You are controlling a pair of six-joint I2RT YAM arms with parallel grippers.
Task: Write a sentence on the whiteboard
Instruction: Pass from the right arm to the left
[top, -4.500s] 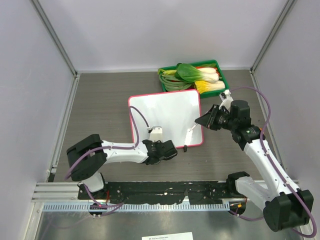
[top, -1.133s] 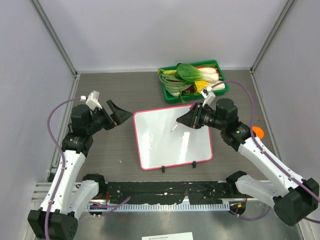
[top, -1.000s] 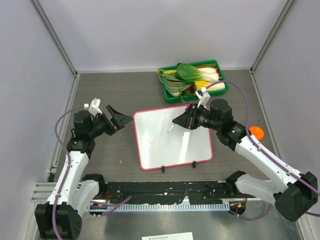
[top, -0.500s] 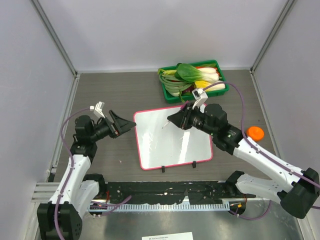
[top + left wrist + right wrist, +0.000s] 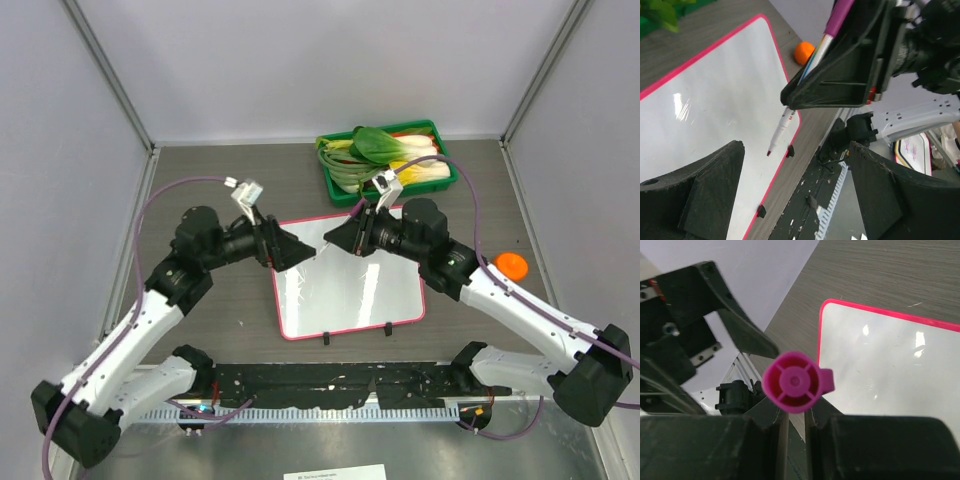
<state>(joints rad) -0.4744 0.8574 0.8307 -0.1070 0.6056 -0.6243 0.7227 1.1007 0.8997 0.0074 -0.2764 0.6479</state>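
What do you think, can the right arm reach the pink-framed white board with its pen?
Probably yes: the right gripper holds the pink-capped marker tip-down over the pink-framed whiteboard, nothing lying between them.

Grey wood-grain table (image 5: 215, 185) carrying the whiteboard (image 5: 350, 292) lying flat mid-table, green vegetable tray (image 5: 428, 125) sitting at the far edge, small orange object (image 5: 511, 265) resting near the right wall

Passage ahead of the left gripper (image 5: 300, 252) is blocked by the right gripper (image 5: 335, 240) and its marker (image 5: 781, 129). Open whiteboard (image 5: 350, 290) is left beneath both; a green tray (image 5: 425, 125) is set beyond.
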